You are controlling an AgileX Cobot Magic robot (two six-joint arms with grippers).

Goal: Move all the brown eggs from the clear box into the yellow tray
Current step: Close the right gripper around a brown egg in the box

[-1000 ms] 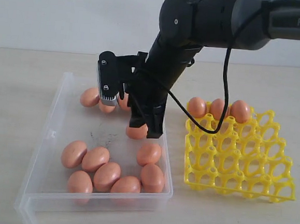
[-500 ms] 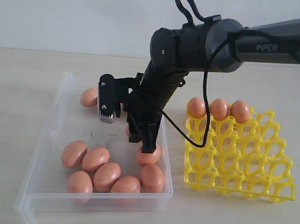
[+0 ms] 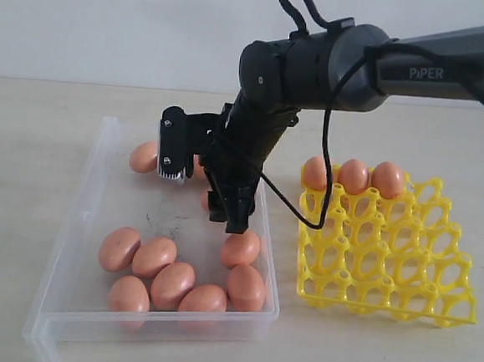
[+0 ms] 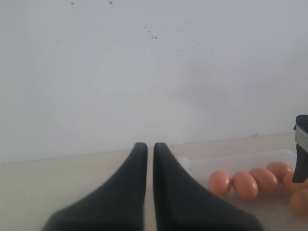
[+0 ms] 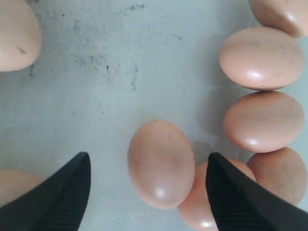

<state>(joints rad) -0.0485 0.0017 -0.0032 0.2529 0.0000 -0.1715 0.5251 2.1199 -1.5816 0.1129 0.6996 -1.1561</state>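
Note:
My right gripper hangs open, pointing down inside the clear box. In the right wrist view a brown egg lies on the box floor between the spread fingers, and they do not touch it. A second egg leans on it. Several more eggs cluster at the box's front, and others lie at the back, partly hidden by the arm. The yellow tray holds three eggs in its far row. My left gripper is shut and holds nothing, beside the box.
The tan table runs to a white wall behind. The tray stands close to the box's right wall. A black cable loops down from the right arm over the tray's back corner. The left gripper is outside the exterior view.
The right gripper shifted slightly toward the back of the box, near the mid-box egg, dipped low, then rose a little. It stayed open and took no egg. The mid-box egg has shifted a little toward the back; the other eggs have not moved.

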